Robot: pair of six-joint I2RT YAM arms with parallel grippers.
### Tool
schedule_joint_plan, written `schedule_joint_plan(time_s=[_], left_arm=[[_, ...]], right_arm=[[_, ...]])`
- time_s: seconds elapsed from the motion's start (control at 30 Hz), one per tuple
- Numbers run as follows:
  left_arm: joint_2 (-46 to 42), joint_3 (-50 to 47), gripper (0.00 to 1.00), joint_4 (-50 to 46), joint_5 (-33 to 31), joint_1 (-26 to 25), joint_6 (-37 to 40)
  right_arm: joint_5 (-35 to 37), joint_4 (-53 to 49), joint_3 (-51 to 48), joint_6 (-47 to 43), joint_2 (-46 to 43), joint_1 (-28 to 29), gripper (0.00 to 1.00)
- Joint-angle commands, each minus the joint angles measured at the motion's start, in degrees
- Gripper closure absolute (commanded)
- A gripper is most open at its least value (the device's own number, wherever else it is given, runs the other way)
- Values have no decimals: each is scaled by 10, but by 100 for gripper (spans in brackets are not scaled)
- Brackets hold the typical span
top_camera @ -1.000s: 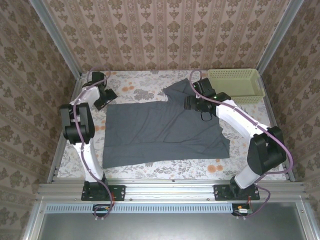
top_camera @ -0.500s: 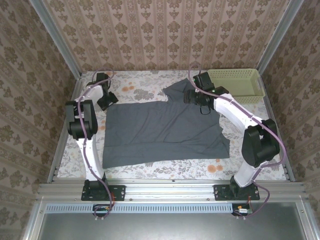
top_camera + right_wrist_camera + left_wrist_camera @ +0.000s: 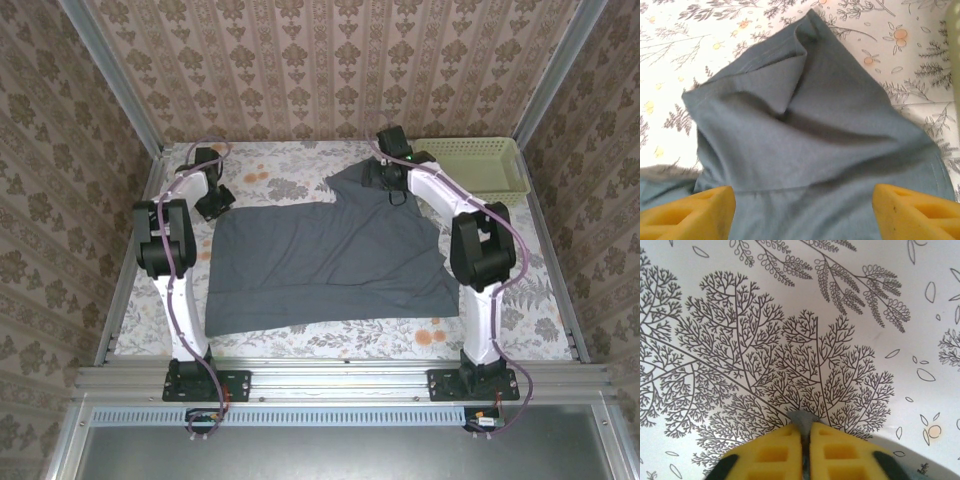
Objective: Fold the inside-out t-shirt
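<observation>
Dark slate-grey fabric t-shirt (image 3: 330,260) spread on floral-cloth bench (image 3: 270,180), no fold made. Left claw (image 3: 802,432) pinched on its far corner; right claw (image 3: 800,200) wide above rumpled sleeve (image 3: 790,75). All folding left.

Surface: I see a rectangular table (image 3: 330,338) covered by a white cloth (image 3: 790,315) printed with grey branches and orange flowers | On it: dark slate blue-grey soft fabric t-shirt (image 3: 320,265), spread mostly flat mid-table, one sleeve rumpled at far right | Also: pale green perforated plastic basket (image 3: 470,165), far right corner, near that sleeve
</observation>
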Motion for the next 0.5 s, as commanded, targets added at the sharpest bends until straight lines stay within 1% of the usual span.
schedule_joint_plan(time_s=[0.0,0.1,0.2,0.33,0.47], left_arm=[[-34,-45,99,-3,11,-1,-3],[-77,-101,100,24,19,-6,-12],[-127,-163,100,48,22,-13,-19],[-186,-234,100,75,23,-29,-26],[-233,-286,100,94,28,-46,-33]], right_arm=[[22,-39,95,-12,64,-10,26],[32,-81,189,-12,131,-14,27],[35,-83,246,-8,177,-13,29],[41,-114,334,-2,243,-13,30],[40,-106,363,9,278,-13,32]])
